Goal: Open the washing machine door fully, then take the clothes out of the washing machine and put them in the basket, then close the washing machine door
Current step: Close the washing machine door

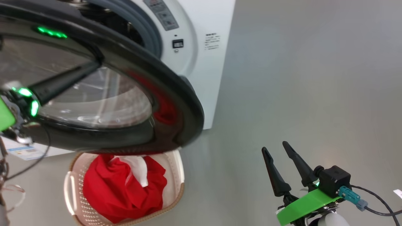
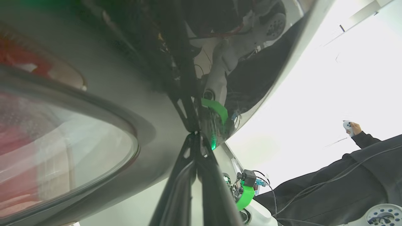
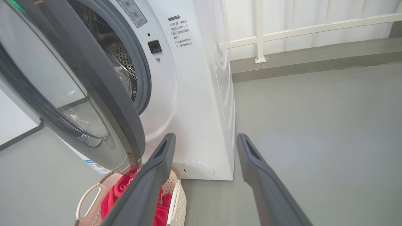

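Note:
The washing machine (image 1: 204,78) (image 3: 194,110) stands white at the back. The washing machine door (image 1: 176,94) (image 3: 103,88) (image 2: 110,94) hangs partly open, its black rim over the basket. My left gripper (image 1: 95,64) (image 2: 194,133) is shut, its tips against the door's black rim by the glass. The clothes (image 1: 122,188) (image 3: 114,196), red with white trim, lie heaped in the cream basket (image 1: 75,188) (image 3: 176,194) on the floor below the door. My right gripper (image 1: 274,146) (image 3: 205,136) is open and holds nothing, out to the right of the machine above the floor.
Bare grey floor (image 1: 298,78) spreads to the right of the machine. A white railing (image 3: 260,31) and a low kerb run along the back. A person's dark sleeve (image 2: 345,175) and a hand with a small controller (image 2: 351,127) are in the left wrist view.

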